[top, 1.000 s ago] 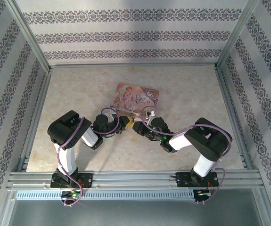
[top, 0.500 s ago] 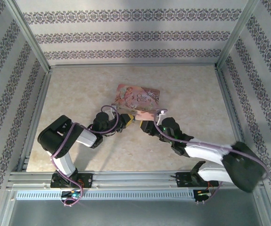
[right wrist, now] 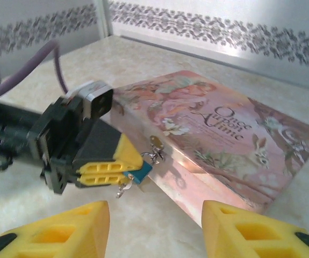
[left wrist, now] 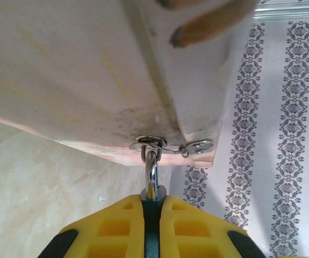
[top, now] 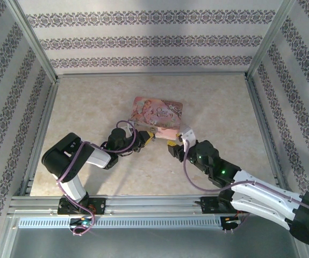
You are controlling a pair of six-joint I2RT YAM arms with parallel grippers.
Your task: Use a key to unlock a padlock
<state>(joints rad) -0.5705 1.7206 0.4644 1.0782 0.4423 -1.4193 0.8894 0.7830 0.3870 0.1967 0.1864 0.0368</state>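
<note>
The padlock (right wrist: 142, 173), small with a blue body, hangs by its silvery shackle (left wrist: 152, 174) from the hasp on the front of the pink illustrated tin (right wrist: 218, 134). My left gripper (left wrist: 152, 200) is shut on the padlock's body, its yellow fingers (right wrist: 107, 167) pressed flat against it. A small silvery key (right wrist: 123, 189) sticks out under the padlock. My right gripper (right wrist: 154, 236) is open and holds nothing. It stands a short way in front of the padlock, apart from it. In the top view the left gripper (top: 146, 137) and right gripper (top: 174, 146) face each other at the tin's near edge.
The tin (top: 157, 113) lies mid-table, its near edge slightly lifted above the beige tabletop (left wrist: 47, 183). Patterned walls (top: 154, 40) enclose the table on three sides. The right arm (top: 261, 196) stretches across the near right corner.
My right gripper has opened, let go at the padlock and drawn back to the right; it has risen. The left gripper has kept its hold.
</note>
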